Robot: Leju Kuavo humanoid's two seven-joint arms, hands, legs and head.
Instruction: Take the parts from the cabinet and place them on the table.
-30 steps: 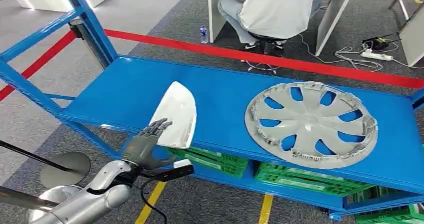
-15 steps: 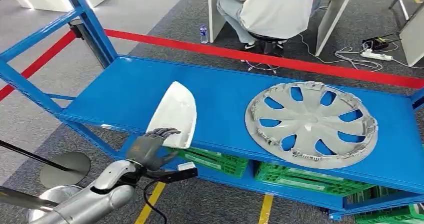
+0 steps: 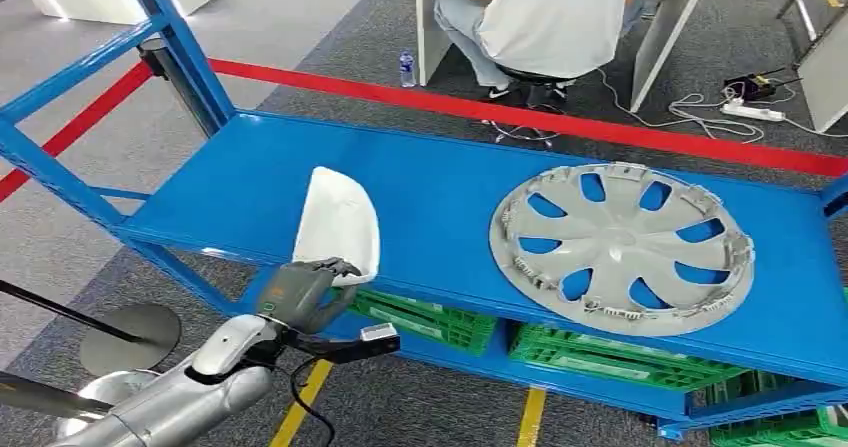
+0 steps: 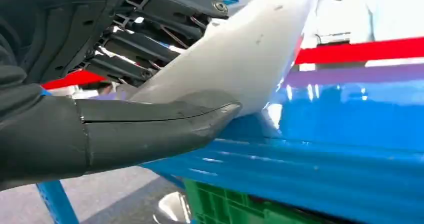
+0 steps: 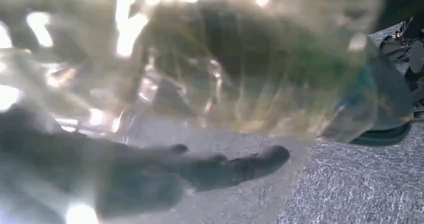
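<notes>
Blue shelf (image 3: 250,182) carries a hubcap (image 3: 620,247) and a white cover part (image 3: 338,222) at its front edge. Left hand (image 3: 300,292) fingers clamp the part's near end, hiding it. Right hand (image 5: 150,176) is blurred; finger state cannot be determined.

The left arm (image 3: 170,402) is a rounded, polished silver shell. At its wrist sit a small black bracket and a black cable (image 3: 300,407) that loops below. The left hand (image 3: 297,294) has a dark grey, matte back. Up close, a thick grey thumb (image 4: 150,126) shows a fine seam, and darker fingers (image 4: 150,43) show exposed linkages with a small screw.
</notes>
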